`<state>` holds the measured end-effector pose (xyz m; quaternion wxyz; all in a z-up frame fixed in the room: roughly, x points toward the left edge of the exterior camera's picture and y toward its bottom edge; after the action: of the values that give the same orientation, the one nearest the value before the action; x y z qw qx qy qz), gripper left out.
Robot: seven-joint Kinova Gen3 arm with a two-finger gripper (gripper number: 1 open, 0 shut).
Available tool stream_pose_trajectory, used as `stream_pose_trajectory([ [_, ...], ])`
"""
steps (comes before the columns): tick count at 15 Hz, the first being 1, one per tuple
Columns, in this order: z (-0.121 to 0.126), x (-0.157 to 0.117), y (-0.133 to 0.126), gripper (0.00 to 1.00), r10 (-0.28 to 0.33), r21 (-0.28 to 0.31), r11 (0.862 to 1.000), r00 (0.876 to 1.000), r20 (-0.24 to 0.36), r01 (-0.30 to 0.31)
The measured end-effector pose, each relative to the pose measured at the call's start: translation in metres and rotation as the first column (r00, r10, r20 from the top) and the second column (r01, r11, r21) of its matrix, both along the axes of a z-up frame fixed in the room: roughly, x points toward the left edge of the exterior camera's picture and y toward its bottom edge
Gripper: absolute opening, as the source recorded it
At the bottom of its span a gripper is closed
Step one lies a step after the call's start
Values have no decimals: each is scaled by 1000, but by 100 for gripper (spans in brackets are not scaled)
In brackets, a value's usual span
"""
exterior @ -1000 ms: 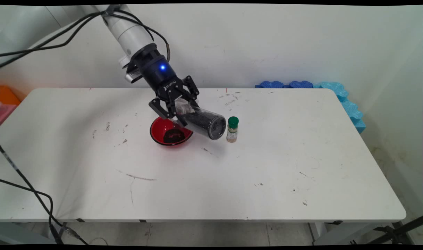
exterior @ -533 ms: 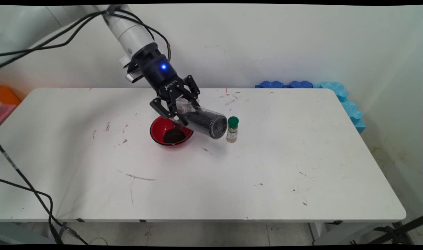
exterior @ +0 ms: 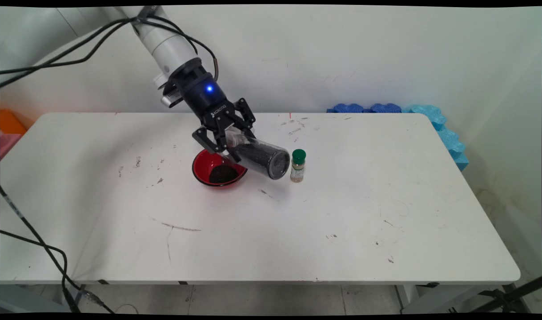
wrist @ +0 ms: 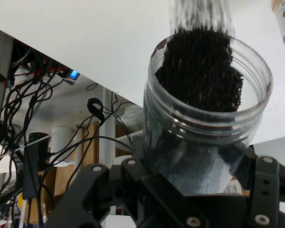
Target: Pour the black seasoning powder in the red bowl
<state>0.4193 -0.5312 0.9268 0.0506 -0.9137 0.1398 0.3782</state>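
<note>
My gripper (exterior: 238, 144) is shut on a clear plastic jar (exterior: 262, 156) of black grains, held tilted well above the table. The jar lies over the right rim of a red bowl (exterior: 199, 162) that holds a dark pile of the same grains (exterior: 222, 174). In the hand view the jar (wrist: 206, 123) fills the frame between the fingers (wrist: 263, 190), its open mouth facing the camera, and a blurred streak of grains (wrist: 202, 16) runs beyond it. A small green-capped spice bottle (exterior: 298, 166) stands upright just right of the jar's end, close beside it.
Blue foam pieces (exterior: 386, 108) line the table's back right corner and right side. Orange and pink bins (exterior: 8, 126) sit past the left edge. Black cables hang from the arm and trail down at the table's front left.
The hand and jar have shifted only slightly, with the tilt nearly the same. The dark pile in the bowl has changed shape a little.
</note>
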Motion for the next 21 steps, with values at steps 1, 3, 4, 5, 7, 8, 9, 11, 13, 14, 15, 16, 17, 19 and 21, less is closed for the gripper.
stream_pose_trajectory([
  [1,0,0,0,0,4,0,1000,1000,1,-4],
  [3,0,-1,0,0,13,1,1000,1000,1,-13],
  [4,0,-2,1,0,15,2,1000,1000,1,-15],
  [5,0,-2,1,0,16,3,1000,1000,1,-16],
  [7,0,-2,1,0,18,3,1000,1000,2,-18],
  [8,-1,-2,1,0,17,1,1000,1000,3,-17],
  [9,-1,-2,1,0,16,-1,1000,1000,4,-16],
  [11,-3,-1,1,0,13,-6,1000,1000,9,-13],
  [13,-6,1,3,0,5,-16,1000,1000,16,-5],
  [14,-7,2,4,0,0,-21,1000,1000,19,0],
  [15,-9,3,5,0,-8,-31,999,1000,25,9],
  [16,-11,4,5,0,-16,-42,999,999,31,17],
  [17,-13,5,6,0,-22,-52,998,999,36,24],
  [19,-17,8,8,0,-40,-76,996,998,50,44],
  [21,-20,9,9,0,-53,-92,994,997,61,58],
])
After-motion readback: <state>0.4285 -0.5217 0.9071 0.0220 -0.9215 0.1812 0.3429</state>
